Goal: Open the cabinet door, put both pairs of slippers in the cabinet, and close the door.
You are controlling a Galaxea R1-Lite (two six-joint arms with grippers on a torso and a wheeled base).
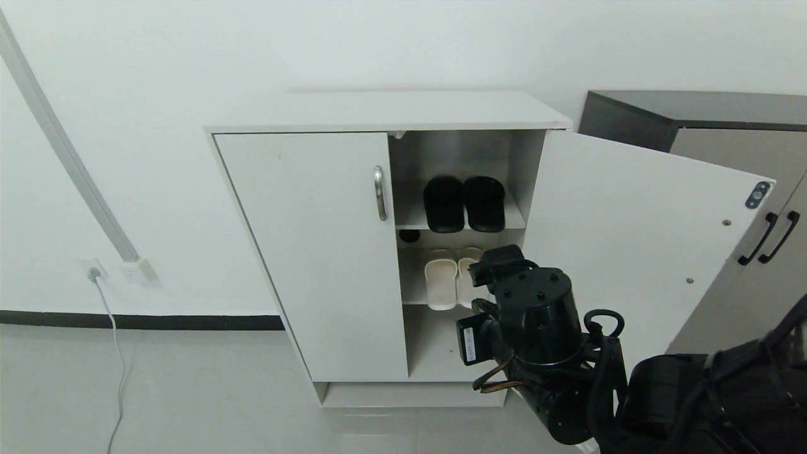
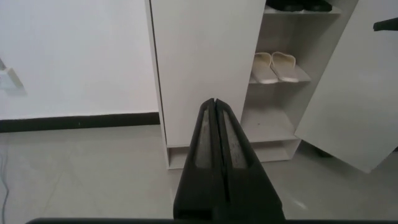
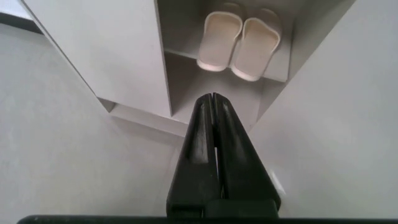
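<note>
The white wooden two-door cabinet (image 1: 391, 112) stands on the pale tiled floor (image 1: 189, 391) against the wall. Its right door (image 1: 630, 239) is swung wide open and its left door (image 1: 309, 252) is shut. Inside, the pair of black slippers (image 1: 464, 203) sits side by side on the upper shelf, and the pair of cream slippers (image 3: 239, 40) sits on the shelf below. The right gripper (image 3: 213, 98), fingers pressed together and empty, hangs just before the open compartment, below the cream pair. The left gripper (image 2: 214, 101), also closed on nothing, hovers over the floor, well back from the cabinet. A slim metal handle (image 1: 379, 193) runs upright on the shut door.
</note>
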